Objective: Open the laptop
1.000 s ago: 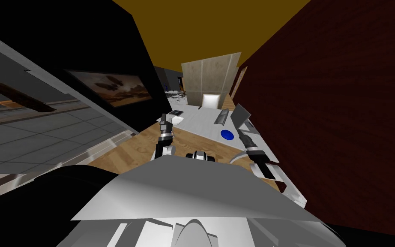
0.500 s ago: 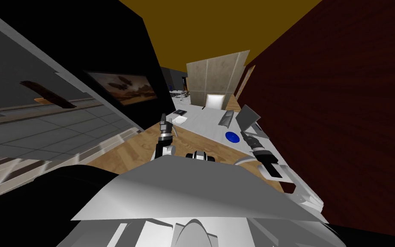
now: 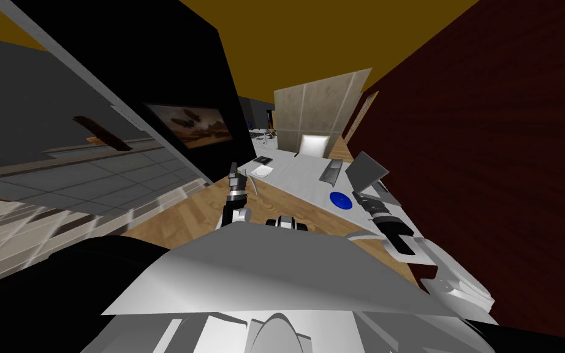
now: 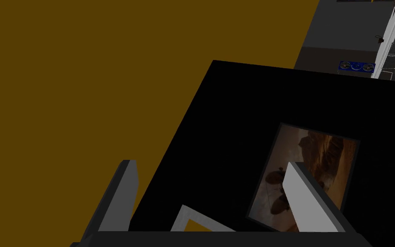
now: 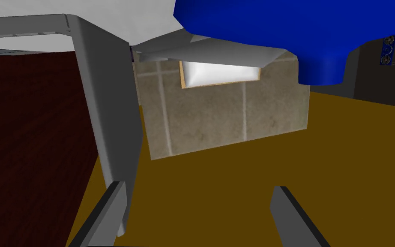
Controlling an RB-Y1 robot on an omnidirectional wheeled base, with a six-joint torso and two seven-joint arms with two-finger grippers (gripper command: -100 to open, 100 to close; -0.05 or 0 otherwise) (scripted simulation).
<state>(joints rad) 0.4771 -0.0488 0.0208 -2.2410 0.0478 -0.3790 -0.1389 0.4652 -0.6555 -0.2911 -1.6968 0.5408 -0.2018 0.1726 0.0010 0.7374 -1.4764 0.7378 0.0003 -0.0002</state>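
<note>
Facing dark red wall (image 3: 496,153), laptop (image 3: 366,173) stands part-open; right jaws spread beside it.

No text, label, brand, number or sign can be read on anything here.

Table (image 3: 296,176): laptop (image 3: 367,171), blue bowl (image 3: 340,200) perhaps

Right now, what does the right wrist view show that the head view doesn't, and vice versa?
Right wrist: right gripper open, empty, one finger close beside the laptop lid's edge. Head: left gripper near the table corner, by a plate. Both: laptop, blue dish, chair.
</note>
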